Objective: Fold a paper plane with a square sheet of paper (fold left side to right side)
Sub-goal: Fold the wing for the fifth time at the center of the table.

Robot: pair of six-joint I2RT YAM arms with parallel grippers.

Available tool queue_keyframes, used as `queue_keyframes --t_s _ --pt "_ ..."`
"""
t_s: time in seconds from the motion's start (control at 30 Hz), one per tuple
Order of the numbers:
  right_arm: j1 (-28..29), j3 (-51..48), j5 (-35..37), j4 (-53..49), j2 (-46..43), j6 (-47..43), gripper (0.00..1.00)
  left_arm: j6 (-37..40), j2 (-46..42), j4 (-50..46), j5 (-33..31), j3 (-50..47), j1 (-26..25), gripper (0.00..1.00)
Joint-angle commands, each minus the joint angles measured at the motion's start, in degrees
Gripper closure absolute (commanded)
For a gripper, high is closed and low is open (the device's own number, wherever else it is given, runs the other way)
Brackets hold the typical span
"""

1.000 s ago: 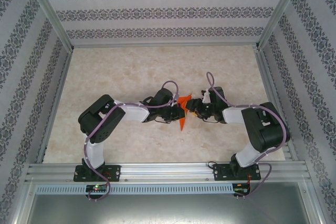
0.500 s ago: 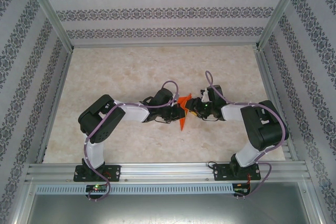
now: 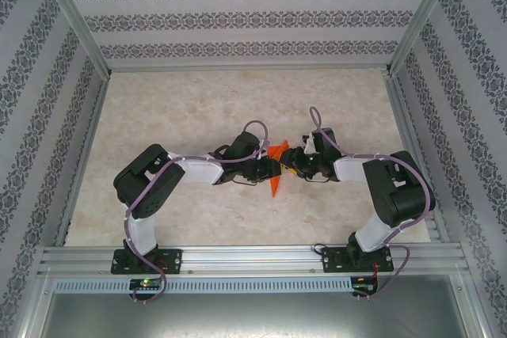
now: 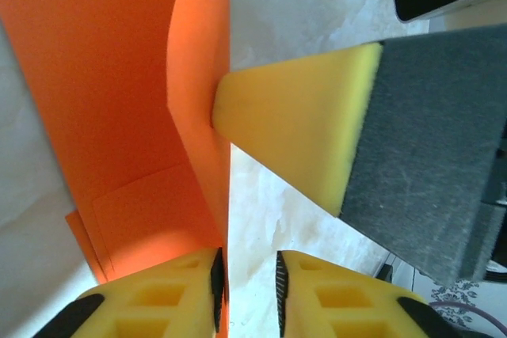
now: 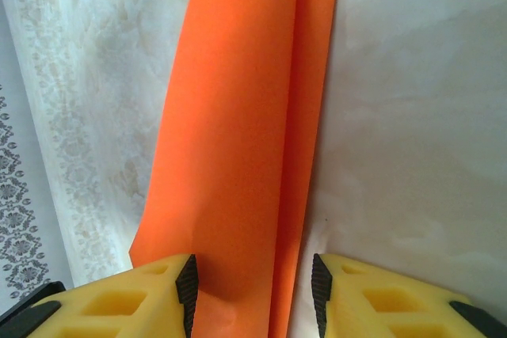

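Opened the left gripper (image 4: 247,265) within the last second: from clamped shut to a narrow gap, orange paper (image 4: 119,77) against one inner pad but no longer pinched. Kept the right gripper (image 5: 252,265) half apart astride the paper's folded length; could not tell whether squeezing or merely flanking it. Touched one right fingertip (image 4: 293,124) to the raised flap's edge. Left the paper as a creased wedge between both grippers, near the middle of the table (image 3: 198,100), barely shifted. Looked like a crease just pressed and released; judged further folds still owed before any plane.
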Motion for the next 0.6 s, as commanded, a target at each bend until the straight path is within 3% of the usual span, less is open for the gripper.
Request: queue_keyframes --t_s 0.0,0.2,0.57 --pt "1.4 -0.3 2.9 -1.5 3.6 -1.3 0.56 1.8 -2.8 -2.3 -1.0 -0.9 1.3 0.66" --pt "1.5 -0.2 2.9 -1.5 3.8 -1.4 0.56 2.2 -5.1 -3.8 -2.1 -2.9 2.6 0.59" --pt "1.5 -0.2 2.8 -2.0 3.5 -1.7 0.56 2.3 -2.4 -2.0 1.3 0.0 6.2 0.58"
